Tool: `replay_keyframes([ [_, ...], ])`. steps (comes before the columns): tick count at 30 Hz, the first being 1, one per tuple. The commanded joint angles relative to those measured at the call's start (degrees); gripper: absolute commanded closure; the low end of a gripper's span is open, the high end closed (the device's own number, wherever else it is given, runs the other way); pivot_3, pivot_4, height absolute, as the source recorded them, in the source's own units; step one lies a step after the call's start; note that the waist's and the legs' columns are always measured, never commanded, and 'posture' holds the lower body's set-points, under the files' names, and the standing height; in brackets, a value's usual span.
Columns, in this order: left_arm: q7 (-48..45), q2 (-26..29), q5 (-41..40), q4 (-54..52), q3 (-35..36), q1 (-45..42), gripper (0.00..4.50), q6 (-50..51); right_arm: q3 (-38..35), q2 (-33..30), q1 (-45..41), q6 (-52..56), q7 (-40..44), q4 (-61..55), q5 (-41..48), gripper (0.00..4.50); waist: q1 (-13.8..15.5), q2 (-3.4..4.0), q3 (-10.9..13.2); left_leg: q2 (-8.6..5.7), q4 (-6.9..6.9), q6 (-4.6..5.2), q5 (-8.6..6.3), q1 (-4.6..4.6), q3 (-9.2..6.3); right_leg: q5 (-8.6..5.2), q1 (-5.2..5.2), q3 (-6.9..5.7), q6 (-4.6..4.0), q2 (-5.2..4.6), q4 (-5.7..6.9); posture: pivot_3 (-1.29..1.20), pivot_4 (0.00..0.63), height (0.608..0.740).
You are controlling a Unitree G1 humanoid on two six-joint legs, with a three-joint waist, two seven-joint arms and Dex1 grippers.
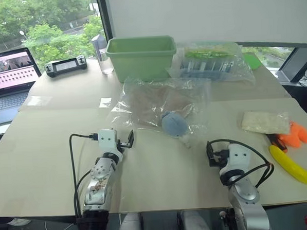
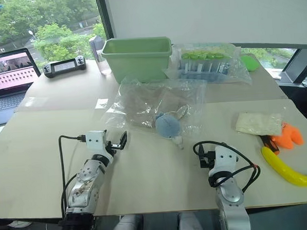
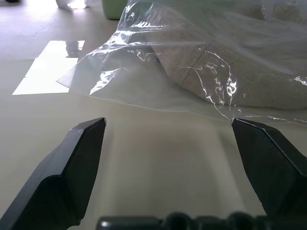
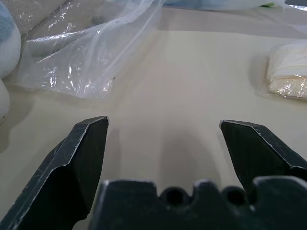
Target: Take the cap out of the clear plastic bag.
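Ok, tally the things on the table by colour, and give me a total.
Green: 2, the tub and the round thing at the back right
Yellow: 1, the banana
Orange: 1, the toy
Blue-grey: 1, the plush toy
Beige: 1, the cap
Clear: 3, the clear plastic bag, the packed bag and the bottle
White: 1, the packet
Black: 1, the handheld console
Grey: 1, the laptop
Total: at least 12

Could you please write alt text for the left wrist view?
The left gripper, jaws open and empty, faces the clear plastic bag on the pale table; the beige cap lies inside it.

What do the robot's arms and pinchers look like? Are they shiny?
Yes, a bit. Both arms are silver-grey metal with rounded joints and white blocks at the wrists. Black cables loop out beside each wrist. The left gripper and right gripper each have two flat black fingers that taper to angled tips.
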Motion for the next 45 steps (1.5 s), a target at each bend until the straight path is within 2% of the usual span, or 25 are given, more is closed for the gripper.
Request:
replay_keyframes([
  [1, -3.7, 2.5, -1.3, -1.7, -0.6, -1.9, 0.00, 2.9, -2.6, -2.6, 0.5, 2.4, 3.5, -5.4, 4.5, 0.08, 0.0, 0.00, 0.0, 0.00, 0.00, 0.00, 0.00, 0.00, 0.00, 0.00, 0.00, 0.00, 0.00, 0.00, 0.00, 0.00, 0.150, 0.740],
  [4, -10.8, 6.1, -7.5, -6.9, 1.1, -5.4, 0.00, 6.0, -5.6, -9.3, 0.9, 10.8, 11.4, -14.0, 12.8, 0.08, 0.1, 0.02, 0.1, 0.00, 0.03, 0.00, 0.00, -0.06, 0.01, 0.00, -0.05, 0.02, 0.00, 0.01, 0.03, 0.00, 0.150, 0.740],
  [5, -12.2, 7.5, -8.5, -7.6, 1.2, -6.3, 0.00, 7.4, -6.3, -10.7, 0.3, 12.9, 12.1, -15.4, 14.7, 0.08, 0.1, -0.01, 0.1, 0.00, 0.04, 0.00, 0.00, -0.07, 0.01, 0.00, -0.04, 0.02, 0.00, 0.01, 0.02, 0.00, 0.150, 0.740],
  [8, -22.5, 11.9, -21.1, -9.2, 1.5, -9.7, 0.00, 22.5, -10.4, -13.8, -4.0, 20.1, 10.9, -17.5, 18.9, 0.08, -0.1, -0.02, 0.1, 0.02, 0.06, 0.00, 0.00, -0.01, 0.01, 0.00, 0.03, 0.02, 0.00, 0.02, 0.02, 0.00, 0.150, 0.740],
  [9, -26.5, 14.1, -22.3, -9.5, 0.6, -10.7, 0.00, 23.6, -11.5, -14.2, -5.4, 21.8, 10.2, -17.6, 20.0, 0.08, -0.2, -0.02, 0.1, 0.02, 0.05, 0.00, 0.00, 0.00, 0.02, 0.00, 0.02, 0.03, 0.00, 0.02, 0.02, 0.00, 0.150, 0.740],
  [16, -40.1, 27.3, -24.3, -7.1, -1.3, -20.0, 0.00, 29.4, -12.0, -20.3, -15.5, 32.4, 11.7, -20.0, 25.5, 0.08, -0.4, 0.03, 0.3, 0.16, -0.01, 0.04, 0.02, -0.02, 0.03, -0.03, -0.08, 0.06, -0.09, 0.21, 0.05, 0.00, 0.150, 0.740],
  [20, -46.7, 33.9, -22.3, -7.7, -4.8, -20.8, 0.00, 29.6, -5.8, -24.8, -21.3, 40.3, 13.1, -20.9, 26.0, 0.08, -0.5, 0.06, 0.4, 0.16, -0.06, 0.04, 0.02, -0.01, 0.12, -0.03, -0.09, 0.12, -0.06, 0.21, -0.01, 0.00, 0.150, 0.740],
  [27, -48.7, 35.2, -19.1, -7.1, -7.7, -20.2, 0.00, 27.2, 3.6, -22.5, -28.2, 41.9, 11.2, -16.3, 22.0, 0.08, 0.0, 0.01, 0.5, 0.18, -0.13, 0.04, 0.02, -0.09, 0.13, -0.05, -0.15, 0.11, -0.03, 0.21, -0.05, 0.00, 0.150, 0.740],
  [30, -46.7, 32.8, -19.2, -6.6, -7.0, -20.4, 0.00, 27.3, 8.5, -21.3, -31.0, 43.2, 11.8, -14.9, 21.0, 0.08, -0.1, 0.01, 0.5, 0.17, -0.07, 0.04, 0.02, -0.10, 0.15, 0.00, -0.15, 0.13, 0.04, 0.20, -0.06, 0.00, 0.150, 0.740],
  [37, -46.3, 31.0, -17.5, -6.3, -7.4, -19.1, 0.00, 24.4, 14.3, -19.8, -29.7, 38.5, 14.3, -6.6, 17.2, 0.08, -0.1, 0.01, 0.5, 0.23, -0.10, 0.04, 0.02, -0.07, 0.14, 0.10, -0.15, 0.12, 0.21, 0.28, -0.02, 0.00, 0.150, 0.740],
  [40, -45.3, 30.5, -15.4, -4.9, -7.5, -18.6, 0.00, 22.1, 16.1, -19.2, -29.5, 33.0, 15.6, 0.1, 13.9, 0.85, -0.1, 0.01, 0.5, 0.23, -0.07, 0.04, 0.02, -0.05, 0.15, 0.15, -0.14, 0.13, 0.28, 0.27, -0.02, 0.00, 0.150, 0.740],
  [45, -45.3, 30.2, -14.8, -4.7, -7.1, -17.9, 0.00, 20.9, 15.2, -18.0, -31.0, 29.7, 17.1, 2.8, 12.4, 2.51, -0.3, 0.01, 0.5, 0.24, -0.05, 0.04, 0.02, 0.00, 0.16, 0.17, -0.13, 0.15, 0.26, 0.31, 0.06, 0.00, 0.150, 0.740],
])
